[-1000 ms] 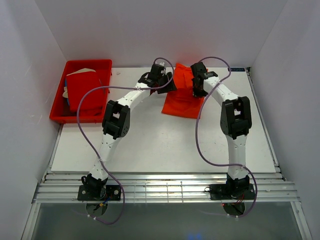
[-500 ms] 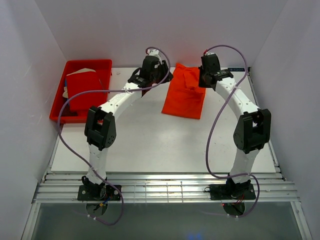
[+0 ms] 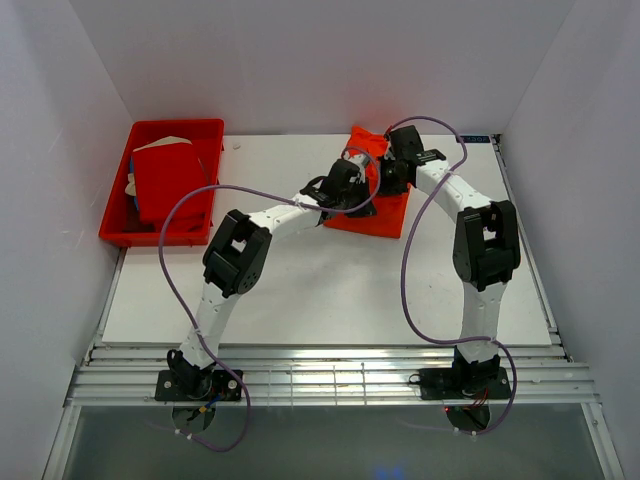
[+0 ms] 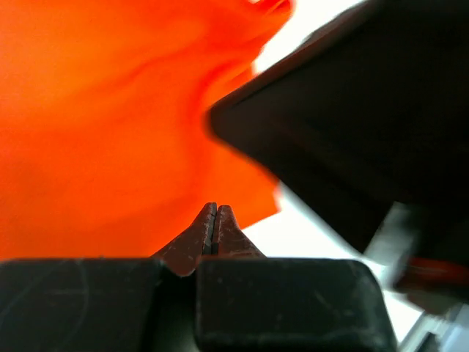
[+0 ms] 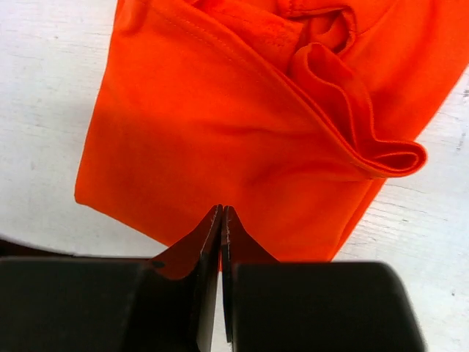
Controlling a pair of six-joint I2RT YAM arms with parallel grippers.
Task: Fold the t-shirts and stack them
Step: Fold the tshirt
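**Change of state.** Half a second ago the two arms stood apart, one on each side of the orange t-shirt. Both wrists are now over it, close together above its middle. The shirt has not moved. It lies flat on the table at about 1 o'clock from the table's centre, folded into a narrow oblong.

**Left gripper**. Note that the fingers are pressed tip to tip. No cloth shows between them, so treat this gripper as holding nothing. Orange cloth fills the wrist view from 9 to 12 o'clock. A dark housing, probably part of the right arm, crowds in at 2 o'clock.

**Right gripper**. The fingers are likewise brought fully together and hold nothing. They point at the near edge of the folded shirt. A loose rolled hem stands up at 2 o'clock in this view.

**Meaning for the task.** Closed, empty fingers brought in over a laid fold suggest a pressing or smoothing pass, not a new grasp. You can take the fold as laid but not yet tidy while the rolled hem is raised.

**Remaining work.** The deeper red t-shirt lies folded flat in the red tray at 10 o'clock, well apart from the orange one. Stacking is not yet done.

**Caution.** The wrists are very close together, so watch for contact between them.
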